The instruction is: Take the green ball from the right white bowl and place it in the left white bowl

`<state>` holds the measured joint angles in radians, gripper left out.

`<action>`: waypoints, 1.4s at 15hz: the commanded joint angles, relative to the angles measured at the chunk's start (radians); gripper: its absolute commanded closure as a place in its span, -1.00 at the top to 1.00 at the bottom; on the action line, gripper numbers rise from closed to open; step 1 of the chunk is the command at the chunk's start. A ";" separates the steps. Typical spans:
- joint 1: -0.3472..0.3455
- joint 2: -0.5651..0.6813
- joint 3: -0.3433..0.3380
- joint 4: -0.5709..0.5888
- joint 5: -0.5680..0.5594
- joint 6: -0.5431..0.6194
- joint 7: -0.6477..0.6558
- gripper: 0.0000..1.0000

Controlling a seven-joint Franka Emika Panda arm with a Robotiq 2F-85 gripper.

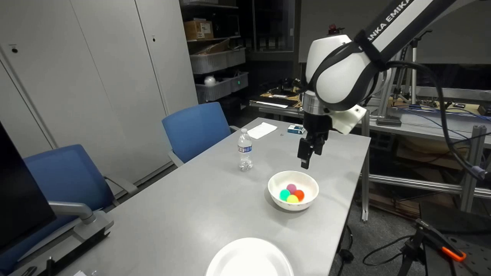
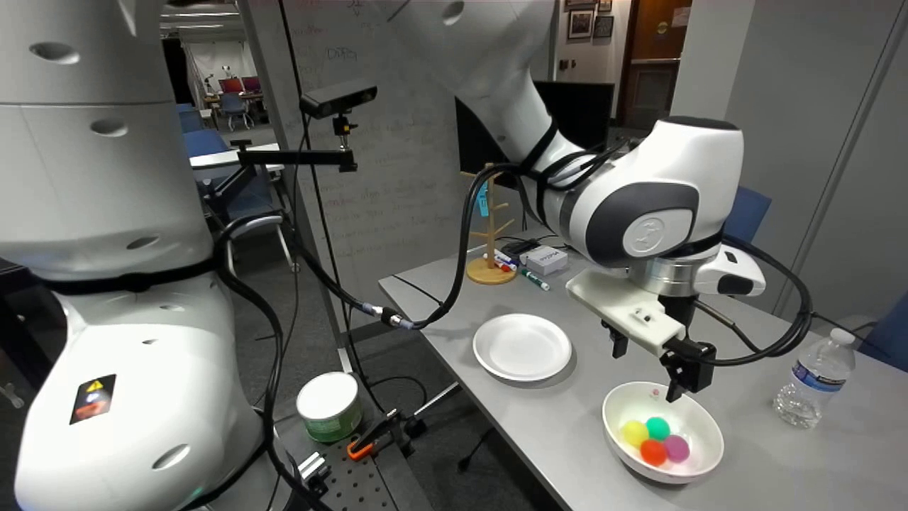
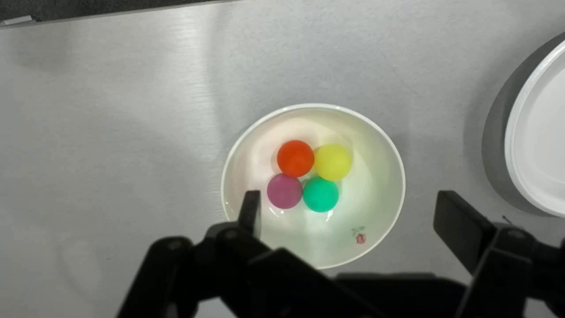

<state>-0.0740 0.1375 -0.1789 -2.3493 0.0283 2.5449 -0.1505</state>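
standing wide apart, the jaws of the gripper (image 3: 351, 206) are pointing downward, higher than the deep bowl (image 3: 375, 190) and apart from it. in the wrist view one of the fingers (image 3: 250, 207) is overlapping that bowl, while its partner is showing between the deep bowl and the flat bowl (image 3: 543, 145). the green ball (image 3: 321, 194) is sitting inside the deep bowl, touching the purple ball (image 3: 284, 191) and the yellow ball (image 3: 333, 162); the red ball (image 3: 295, 158) is lying diagonally across from it, also touching those two. a flower print (image 3: 360, 238) is showing on the inner wall. the flat bowl is resting apart on the table (image 1: 184, 214), and the bottle (image 1: 244, 153) is standing upright near the deep bowl in both exterior views. the arm (image 2: 642, 206) is arching over the table. in an exterior view a wooden stand (image 2: 491, 271) is rising near the edge, with a green marker (image 2: 535, 279) and a grey box (image 2: 545, 260) lying beside it. in an exterior view paper (image 1: 262, 130) and a blue box (image 1: 295, 129) are lying toward the far end, and two chairs (image 1: 197, 132) are standing alongside.
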 commanded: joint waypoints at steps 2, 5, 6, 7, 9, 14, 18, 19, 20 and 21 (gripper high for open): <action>-0.037 0.138 0.053 0.062 0.084 0.113 0.012 1.00; -0.062 0.210 0.083 0.104 0.121 0.153 -0.008 1.00; -0.074 0.234 0.096 0.121 0.127 0.160 -0.025 1.00; -0.084 0.254 0.106 0.138 0.129 0.161 -0.034 1.00; -0.109 0.298 0.126 0.177 0.131 0.157 -0.050 1.00; -0.154 0.394 0.157 0.262 0.118 0.147 -0.062 1.00; -0.172 0.453 0.182 0.304 0.107 0.129 -0.081 1.00; -0.171 0.465 0.184 0.310 0.101 0.128 -0.086 1.00; -0.172 0.474 0.187 0.316 0.097 0.126 -0.091 1.00; -0.170 0.484 0.188 0.323 0.092 0.124 -0.095 1.00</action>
<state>-0.2208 0.5797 -0.0168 -2.0760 0.1272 2.6909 -0.2071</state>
